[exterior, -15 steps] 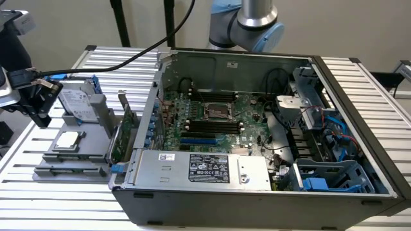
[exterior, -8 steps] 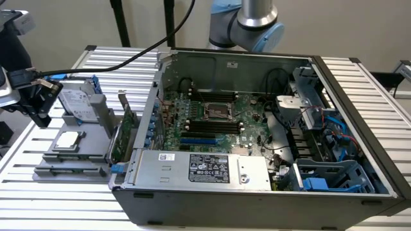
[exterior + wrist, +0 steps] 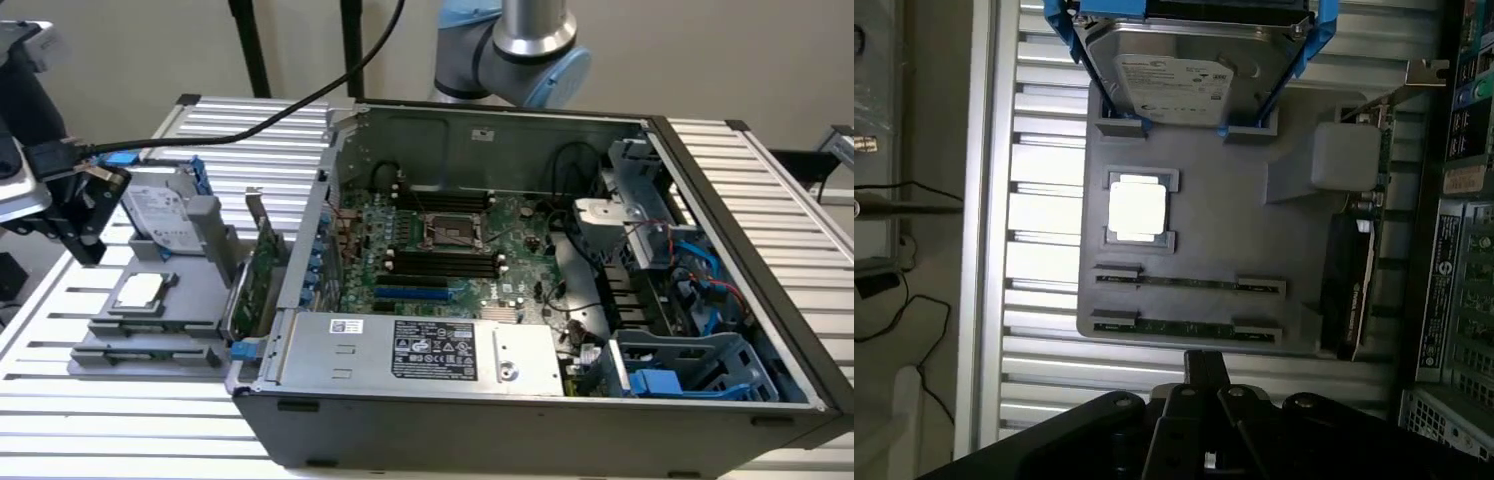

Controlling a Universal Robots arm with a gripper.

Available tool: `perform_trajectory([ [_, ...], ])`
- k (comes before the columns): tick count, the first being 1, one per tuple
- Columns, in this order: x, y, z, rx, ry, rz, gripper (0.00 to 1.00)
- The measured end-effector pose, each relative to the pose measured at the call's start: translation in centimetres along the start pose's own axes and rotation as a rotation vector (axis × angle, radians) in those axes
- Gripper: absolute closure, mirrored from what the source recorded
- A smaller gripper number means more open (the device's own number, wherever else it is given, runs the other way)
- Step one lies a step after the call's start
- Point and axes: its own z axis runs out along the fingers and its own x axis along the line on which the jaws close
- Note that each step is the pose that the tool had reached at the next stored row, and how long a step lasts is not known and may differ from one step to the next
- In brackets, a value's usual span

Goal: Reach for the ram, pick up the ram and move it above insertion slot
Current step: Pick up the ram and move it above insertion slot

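Observation:
Two ram sticks, thin green strips, lie side by side in grooves of a grey fixture (image 3: 1214, 230); one ram (image 3: 1189, 284) is nearer the processor, the other ram (image 3: 1184, 327) nearer my gripper (image 3: 1206, 372). In the exterior view my gripper (image 3: 83, 245) hangs shut at the exterior view's left, above and beside the fixture (image 3: 147, 325), holding nothing. The black memory slots (image 3: 441, 263) lie on the motherboard inside the open case.
The fixture also carries a silver hard drive with blue rails (image 3: 1189, 70), a processor (image 3: 1137, 208) and an upright green expansion card (image 3: 260, 275). The open computer case (image 3: 534, 420) stands on the slatted metal table (image 3: 120, 430). A black cable runs to the wrist.

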Motion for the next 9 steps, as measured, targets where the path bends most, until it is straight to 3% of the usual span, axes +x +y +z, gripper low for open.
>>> perform_trajectory([
  [9,0.00,0.00,0.02,0.0002,0.0014,-0.165,0.89],
])
